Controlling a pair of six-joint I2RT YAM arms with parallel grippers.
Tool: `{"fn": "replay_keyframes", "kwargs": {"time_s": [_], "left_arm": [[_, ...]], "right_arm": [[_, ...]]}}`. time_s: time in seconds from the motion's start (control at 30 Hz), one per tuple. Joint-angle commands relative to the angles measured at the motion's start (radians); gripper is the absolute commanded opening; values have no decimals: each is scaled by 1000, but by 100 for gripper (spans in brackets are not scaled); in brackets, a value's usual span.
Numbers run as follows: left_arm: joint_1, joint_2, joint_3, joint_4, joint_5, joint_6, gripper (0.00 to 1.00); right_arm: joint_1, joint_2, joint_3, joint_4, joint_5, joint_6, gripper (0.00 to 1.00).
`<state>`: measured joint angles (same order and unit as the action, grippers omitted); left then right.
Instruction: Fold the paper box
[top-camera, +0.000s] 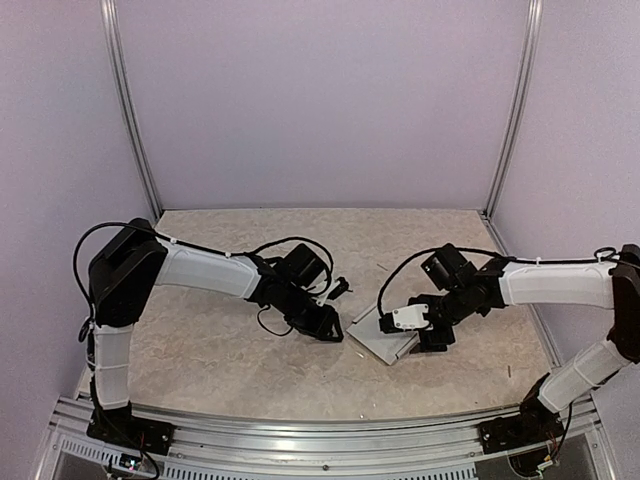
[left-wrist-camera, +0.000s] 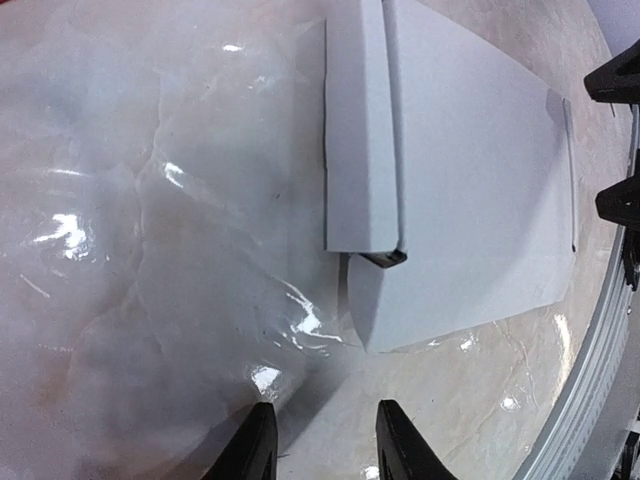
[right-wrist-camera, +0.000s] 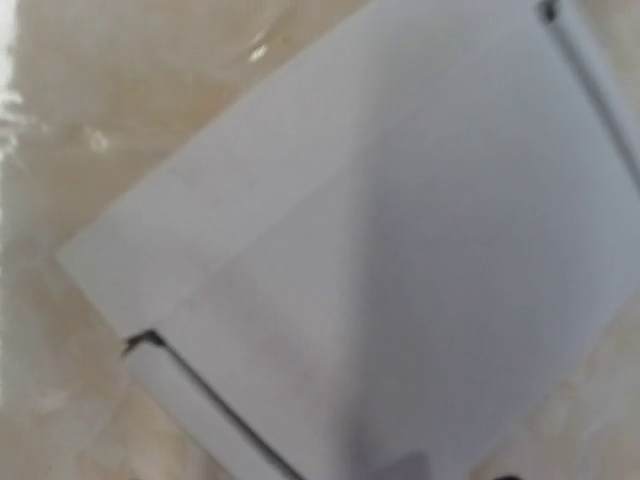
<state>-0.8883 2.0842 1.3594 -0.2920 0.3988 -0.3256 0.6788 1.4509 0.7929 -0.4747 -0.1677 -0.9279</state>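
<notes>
The paper box (top-camera: 380, 343) lies flat on the table between my two arms, a pale grey-white card with a folded flap at each of two opposite ends and a small dark slot. In the left wrist view the paper box (left-wrist-camera: 470, 180) sits ahead of my left gripper (left-wrist-camera: 325, 447). That gripper is open, its fingertips apart over bare table, a short way from the card's near corner. My left gripper (top-camera: 330, 328) stands just left of the box. My right gripper (top-camera: 424, 335) hovers low over the box's right end, its two dark fingers (left-wrist-camera: 613, 82) apart. The box (right-wrist-camera: 380, 220) fills the blurred right wrist view.
The tabletop (top-camera: 220, 350) is beige marble pattern under a shiny wrinkled film. An aluminium rail (top-camera: 320, 425) runs along the near edge and shows in the left wrist view as the rail (left-wrist-camera: 590, 400). Lilac walls enclose the back and both sides.
</notes>
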Motion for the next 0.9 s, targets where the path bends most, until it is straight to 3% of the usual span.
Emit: {"fn": "replay_keyframes", "kwargs": {"time_s": [0.0,0.3,0.5,0.87], "left_arm": [[0,-53,-40,-2,-30,-12,34],[-36,-102,-43,68,9,-60,26],[-61,-64,27,58,57,-40,0],[-72,18,98,46,75,-20,0]], "right_arm": [[0,-40,49,-77,-43,49,74],[-169,127,216,-131,-282,220,72],[-231,240,273,-173,-364,288,67],[-271,322,283,-198,-464,299,62]]}}
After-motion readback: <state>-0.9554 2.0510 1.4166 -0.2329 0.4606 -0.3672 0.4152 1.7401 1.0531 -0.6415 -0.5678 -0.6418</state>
